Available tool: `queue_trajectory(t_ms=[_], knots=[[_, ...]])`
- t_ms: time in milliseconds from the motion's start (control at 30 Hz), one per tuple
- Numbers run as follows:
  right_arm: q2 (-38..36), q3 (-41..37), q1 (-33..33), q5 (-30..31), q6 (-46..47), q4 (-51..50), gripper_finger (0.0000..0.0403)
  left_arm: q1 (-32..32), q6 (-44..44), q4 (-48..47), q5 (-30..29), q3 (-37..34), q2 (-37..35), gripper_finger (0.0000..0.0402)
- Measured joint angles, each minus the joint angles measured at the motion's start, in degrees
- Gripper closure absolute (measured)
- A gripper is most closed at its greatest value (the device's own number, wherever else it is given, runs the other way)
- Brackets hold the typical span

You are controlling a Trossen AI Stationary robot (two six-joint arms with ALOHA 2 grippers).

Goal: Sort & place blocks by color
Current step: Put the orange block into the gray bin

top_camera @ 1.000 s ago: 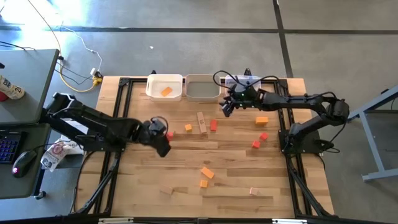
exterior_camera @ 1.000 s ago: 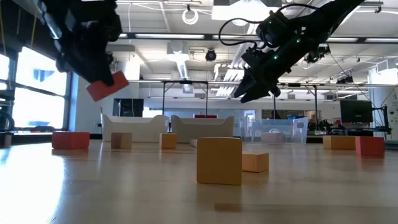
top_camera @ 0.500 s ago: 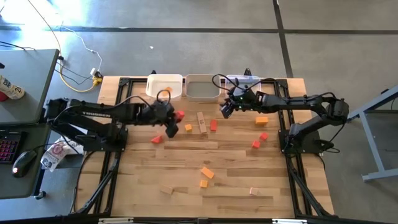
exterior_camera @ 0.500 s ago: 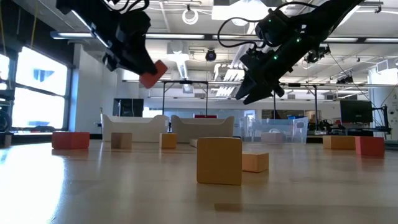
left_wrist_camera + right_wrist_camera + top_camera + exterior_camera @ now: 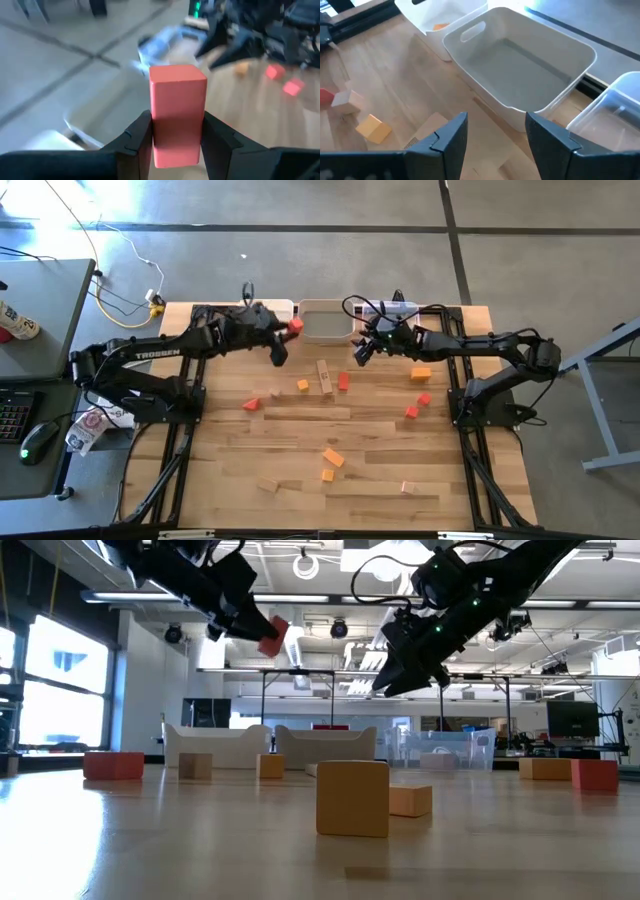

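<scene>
My left gripper [image 5: 288,330] is shut on a red block [image 5: 296,326], high above the table's far side, between the white bin [image 5: 277,304] and the grey bin [image 5: 325,322]; in the low view the red block [image 5: 272,635] is well off the table. My right gripper [image 5: 495,135] is open and hovers near the grey bin's [image 5: 520,65] near right corner, touching nothing. One orange block [image 5: 440,26] lies in the white bin. Other red, orange and pale blocks lie flat on the table, such as a red one [image 5: 252,404]. My left gripper pinches the red block between its two fingers, on two opposite sides [image 5: 160,125]. The block's free end [image 5: 177,75] sticks out past the fingertips. The fingers come from the table's left, slanting a little downward. The block is lifted clear.
A clear bin [image 5: 395,308] stands right of the grey bin along the far edge. Loose blocks lie mid-table: a pale bar [image 5: 324,375], red ones [image 5: 343,381] [image 5: 411,412], orange ones [image 5: 421,374] [image 5: 333,457]. Pale blocks [image 5: 408,487] sit near the near edge.
My left gripper, still shut on the red block, has swung from the table's left middle toward the far edge and to the right, rising as it went, and now stands by the bins. My right gripper has stayed about where it was.
</scene>
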Motion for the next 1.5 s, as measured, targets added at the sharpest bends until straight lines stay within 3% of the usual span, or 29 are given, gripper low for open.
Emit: queue_trajectory(t_ms=[133, 467, 967, 1500], knots=[[0.02, 0.0, 0.0, -0.01, -0.21, 0.31, 0.0217, 2.52, 6.87, 6.7, 1.89, 0.01, 0.0, 0.0292], [0.02, 0.0, 0.0, 0.45, 0.08, 0.38, 0.0217, 4.91, 7.61, 15.5, 3.13, 0.06, 2.24, 0.0293], [0.02, 0.02, 0.0, -0.47, 1.53, 0.17, 0.0217, 7.05, 7.62, 10.91, 2.87, 10.36, 21.19, 0.0293], [0.02, 0.09, 4.47, -0.55, 3.16, -1.49, 0.0217, 12.05, 1.18, 9.96, 5.95, 14.36, 33.66, 0.0279]])
